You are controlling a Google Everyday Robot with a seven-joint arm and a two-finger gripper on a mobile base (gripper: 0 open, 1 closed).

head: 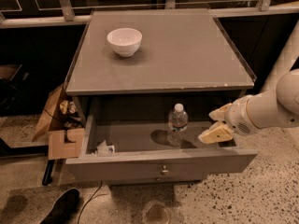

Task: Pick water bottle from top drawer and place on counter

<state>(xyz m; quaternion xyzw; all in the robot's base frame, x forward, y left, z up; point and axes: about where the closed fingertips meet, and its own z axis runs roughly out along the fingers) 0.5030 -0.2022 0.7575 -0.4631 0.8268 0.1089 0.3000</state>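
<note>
The water bottle, clear with a white cap, stands upright inside the open top drawer, right of its middle. The drawer is pulled out below the grey counter. My gripper is over the drawer's right part, to the right of the bottle and apart from it. Its two cream fingers are spread and hold nothing.
A white bowl sits on the counter's back left. A crumpled white scrap lies in the drawer's front left corner. An open cardboard box stands on the floor at the left. A dark shoe is at the lower left.
</note>
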